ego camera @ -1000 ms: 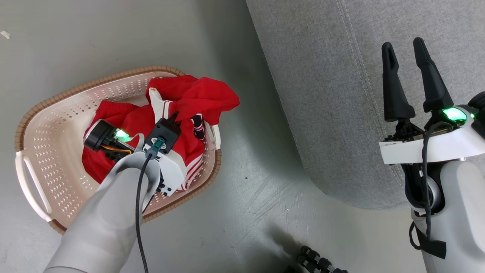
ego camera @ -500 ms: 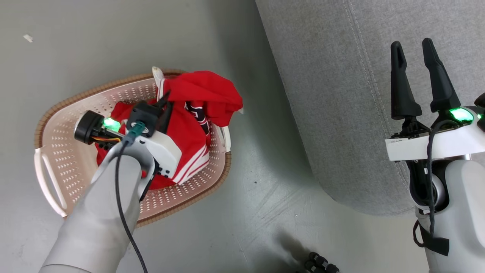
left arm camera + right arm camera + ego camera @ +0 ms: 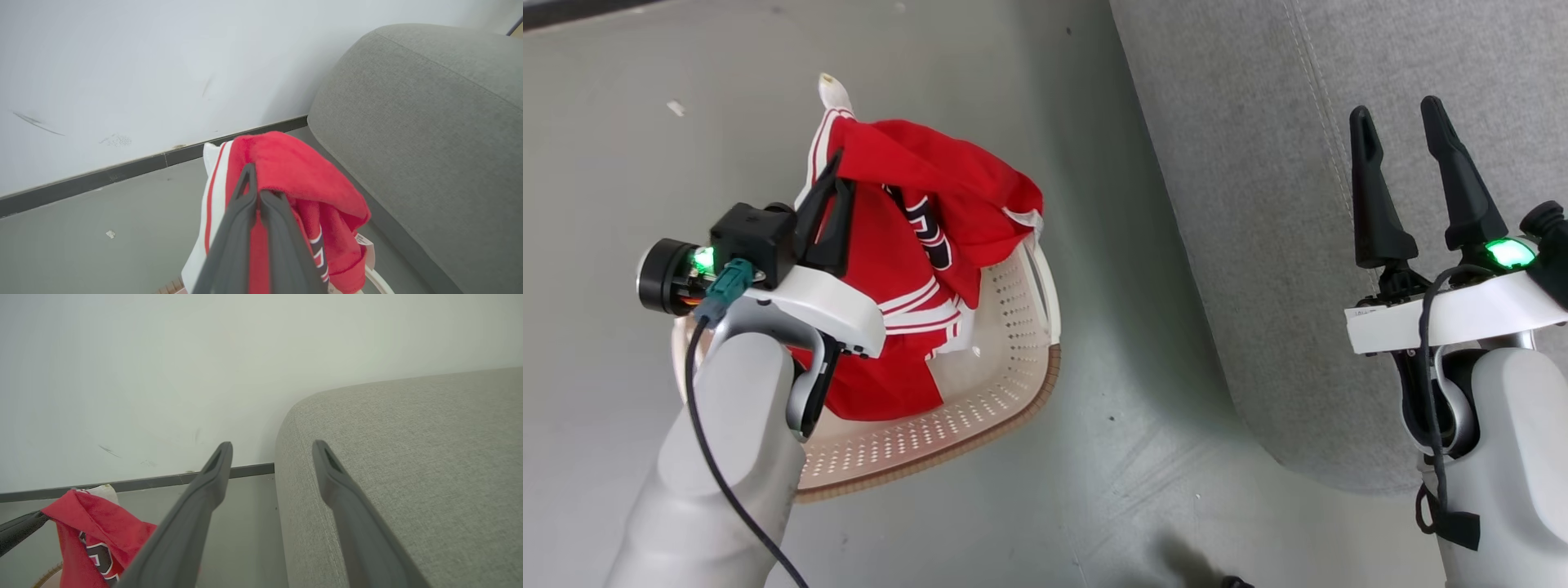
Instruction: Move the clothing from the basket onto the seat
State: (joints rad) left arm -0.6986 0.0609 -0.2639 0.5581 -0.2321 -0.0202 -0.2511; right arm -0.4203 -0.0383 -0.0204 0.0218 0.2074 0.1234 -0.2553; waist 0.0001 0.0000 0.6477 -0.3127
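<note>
Clothing (image 3: 915, 188) hung clamped in the left fingers (image 3: 833, 229) above the basket (image 3: 1013, 327), with the seat (image 3: 1258, 204) rightward, beside the wide, empty right fingers (image 3: 1372, 204).

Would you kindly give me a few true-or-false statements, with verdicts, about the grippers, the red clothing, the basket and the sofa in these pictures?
1. The left gripper is shut on the clothing. True.
2. The right gripper holds a garment. False: its fingers stand apart with nothing between them, in front of the seat.
3. The clothing already lies on the seat. False: it hangs from the left gripper above the basket.
4. In the head view the basket sits left of the seat, with bare floor between them. True.
</note>
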